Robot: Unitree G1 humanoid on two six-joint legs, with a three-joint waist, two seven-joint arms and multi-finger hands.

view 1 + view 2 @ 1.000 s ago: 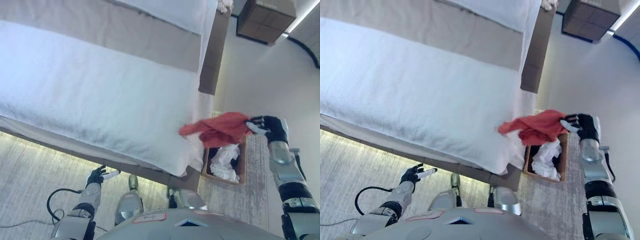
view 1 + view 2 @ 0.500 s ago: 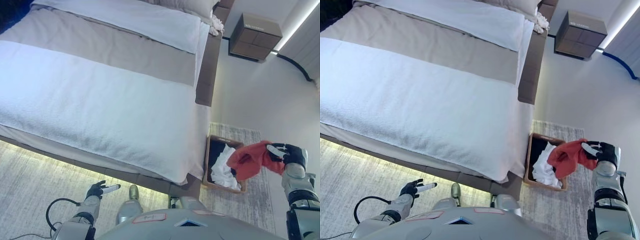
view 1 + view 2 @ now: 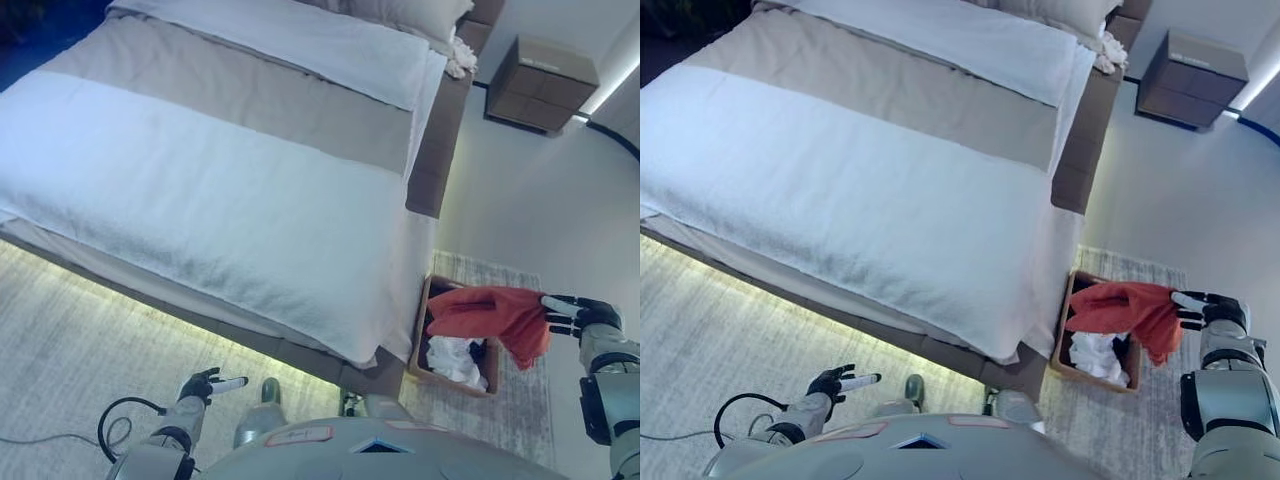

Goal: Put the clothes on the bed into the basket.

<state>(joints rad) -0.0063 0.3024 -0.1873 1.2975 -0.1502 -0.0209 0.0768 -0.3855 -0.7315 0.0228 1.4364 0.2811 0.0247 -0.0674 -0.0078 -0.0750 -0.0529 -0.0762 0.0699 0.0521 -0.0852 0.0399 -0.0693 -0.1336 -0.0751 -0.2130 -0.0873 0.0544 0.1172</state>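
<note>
1. At the right edge of the frame, below centre, we see the right hand (image 3: 580, 314) with its fingers pinching one end of a red garment (image 3: 492, 312).
2. The red garment hangs spread out to the left of that hand, above the far part of the basket (image 3: 488, 377); whether it touches the rim we cannot tell.
3. The basket, a brown rectangular box, stands on a grey rug (image 3: 520, 415) in the lower right of the frame, just beside the near right corner of the bed (image 3: 200, 200).
4. Inside the basket we see white clothes (image 3: 455, 358) lying in its near half, below the red garment.
5. The bed fills the upper left and centre of the frame; we note a white cover, a beige band across it, and white pillows (image 3: 410, 15) at the top.
6. A small white item (image 3: 460, 62) lies at the bed's far right corner, at the top of the frame.
7. A brown nightstand (image 3: 545, 85) stands in the upper right corner.
8. At the lower left, we see the left hand (image 3: 205, 385), holding nothing, with a white-tipped finger extended and the other fingers loosely bent.
</note>
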